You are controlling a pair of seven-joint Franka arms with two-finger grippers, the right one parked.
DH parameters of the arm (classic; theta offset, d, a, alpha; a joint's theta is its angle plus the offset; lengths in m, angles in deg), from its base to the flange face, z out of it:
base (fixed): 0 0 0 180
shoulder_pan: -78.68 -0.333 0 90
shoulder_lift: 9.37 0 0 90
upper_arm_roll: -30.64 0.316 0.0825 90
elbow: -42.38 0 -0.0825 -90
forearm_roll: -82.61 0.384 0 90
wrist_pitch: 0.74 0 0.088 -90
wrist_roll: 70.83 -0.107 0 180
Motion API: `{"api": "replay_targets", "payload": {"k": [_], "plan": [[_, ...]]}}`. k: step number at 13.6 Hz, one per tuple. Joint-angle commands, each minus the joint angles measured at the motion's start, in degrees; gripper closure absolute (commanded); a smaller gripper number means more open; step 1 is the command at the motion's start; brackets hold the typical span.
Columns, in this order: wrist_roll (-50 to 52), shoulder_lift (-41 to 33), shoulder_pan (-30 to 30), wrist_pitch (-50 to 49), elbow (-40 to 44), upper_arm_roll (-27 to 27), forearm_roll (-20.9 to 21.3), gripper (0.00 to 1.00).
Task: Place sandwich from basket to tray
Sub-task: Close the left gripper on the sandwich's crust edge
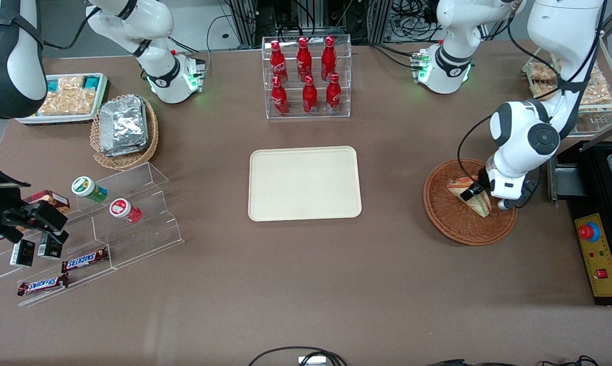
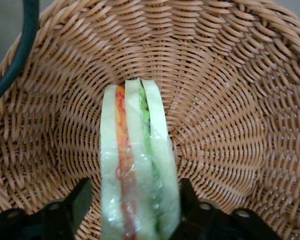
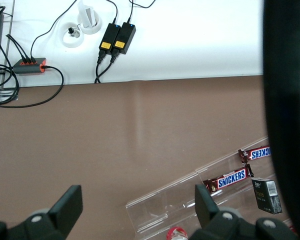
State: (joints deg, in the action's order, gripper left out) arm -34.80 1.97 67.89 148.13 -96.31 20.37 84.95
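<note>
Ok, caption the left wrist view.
Hand straddles the plastic-wrapped triangular sandwich in the round reddish-brown wicker basket.

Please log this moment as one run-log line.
phase: grasp | claw: in basket, fingers astride sandwich, gap on one side | tray: empty

Front feed is bright and even for me, overhead light, only soft shadows on the brown surface (image 1: 306,284). Glare on the foil packs (image 1: 122,124) and the clear acrylic steps (image 1: 133,213). Green LED glow at both arm bases. Left wrist feed: warm, the sandwich (image 2: 137,165) goes soft and its wrap glints between the gripper (image 2: 135,210) jaws; the basket (image 2: 230,100) weave is sharper.
</note>
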Motion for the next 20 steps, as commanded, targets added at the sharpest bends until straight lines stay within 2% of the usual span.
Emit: {"api": "replay_targets", "payload": {"k": [1, 5, 8, 10, 12, 15, 20], "plan": [[1.8, 0.4, -0.4, 1.1, 0.1, -0.2, 0.6, 1.0], [1.7, -2.1, -0.4, -1.0, 0.6, -0.3, 0.7, 1.0], [1.0, -5.5, 0.1, -7.6, 3.3, -0.6, 1.3, 1.0], [0.9, -6.7, 0.2, -15.2, 7.7, -1.1, 3.2, 1.0], [0.6, -6.5, 0.6, -24.9, 14.6, -3.1, 4.0, 1.0], [1.0, -6.0, 0.7, -34.3, 23.0, -6.4, 3.6, 1.0], [3.2, -6.0, 1.4, -37.9, 27.2, -13.1, 2.8, 1.0]]}}
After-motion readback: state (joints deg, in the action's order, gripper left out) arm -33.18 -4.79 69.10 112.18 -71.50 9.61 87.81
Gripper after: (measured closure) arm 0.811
